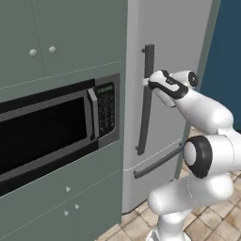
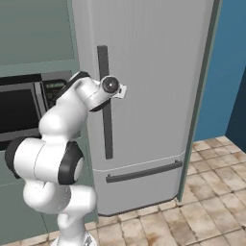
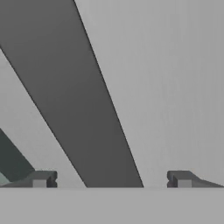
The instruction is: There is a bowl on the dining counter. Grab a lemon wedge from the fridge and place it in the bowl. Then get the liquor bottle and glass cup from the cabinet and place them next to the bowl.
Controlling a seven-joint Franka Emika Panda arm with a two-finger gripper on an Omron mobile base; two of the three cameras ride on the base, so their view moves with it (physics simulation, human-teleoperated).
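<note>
1. Showing the left base view: the fridge (image 1: 164, 70) stands closed beside a microwave (image 1: 52, 129) set under the cabinet (image 1: 56, 37). The gripper (image 1: 147, 82) sits at the fridge's long vertical handle (image 1: 147, 99), above a lower drawer handle (image 1: 157, 164).
2. Right base view: the arm reaches across to the same handle at its upper part; the fridge door is shut, and tiled floor (image 2: 211, 192) lies at right.
3. Hand view: the jaws stand spread wide, the dark handle bar running diagonally between the two fingertips (image 3: 41, 179), nothing pinched.
</note>
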